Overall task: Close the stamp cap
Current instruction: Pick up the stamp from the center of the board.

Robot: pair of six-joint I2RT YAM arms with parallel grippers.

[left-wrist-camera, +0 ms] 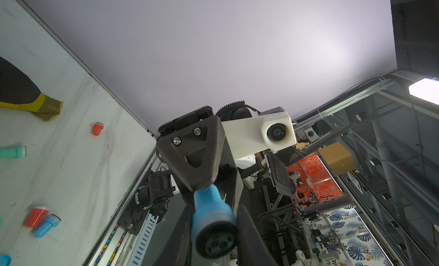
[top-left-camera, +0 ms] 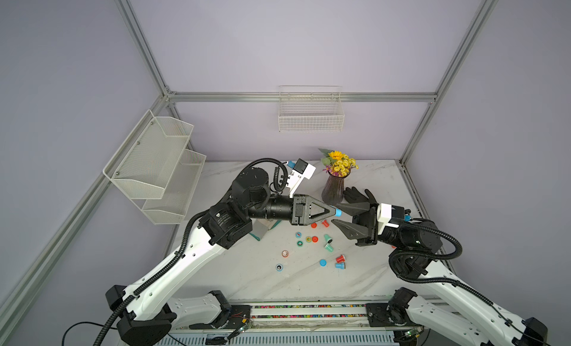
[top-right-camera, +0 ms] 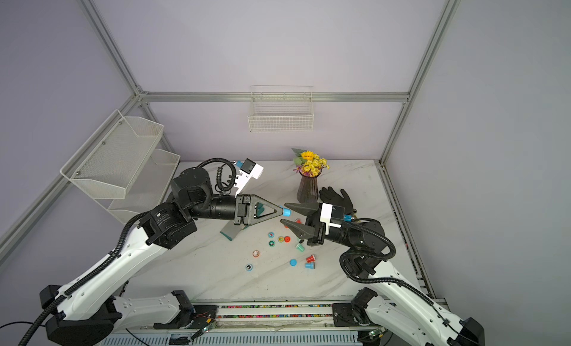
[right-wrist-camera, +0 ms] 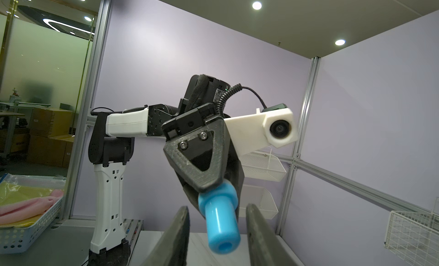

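Black left gripper (top-left-camera: 334, 212): it reaches in from the left, raised above the table, with its jaws clamped together on the wide end of the stamp.
Blue stamp (right-wrist-camera: 221, 219): it is held in the air over the middle of the table, jutting just past the left fingertips. Its long axis runs left to right, roughly level, on the line between the two grippers, with the narrow handle end pointing right. The left wrist view shows a dark round face at the wide end. It is too blurred to be sure, but no cap shows on it.
Right gripper (top-right-camera: 283, 212): it faces the left one tip to tip. Its jaws stand apart, and its fingers (right-wrist-camera: 175, 241) flank the handle, one on the far side and one on the near side. A gap shows on both sides in the right wrist view.
Coming move: the handle already lies between the right jaws, so they probably need only close across the axis. The left arm holds the stamp and the right arm is the free one.
Table (top-left-camera: 247, 276): a white, marble-patterned top, flat and hard. Loose small stamps (top-left-camera: 340, 259) and round pieces lie scattered below and nearer than the grippers. One of them is a blue round piece (top-left-camera: 323, 262), likely a cap. A dropped stamp would probably roll.
Room: lilac walls on a metal frame. A mesh shelf (top-left-camera: 154, 156) hangs on the left wall and a wire basket (top-left-camera: 310, 116) on the far wall. A vase (top-left-camera: 332, 190) of yellow flowers and a black glove (top-left-camera: 358, 194) sit just beyond the grippers.
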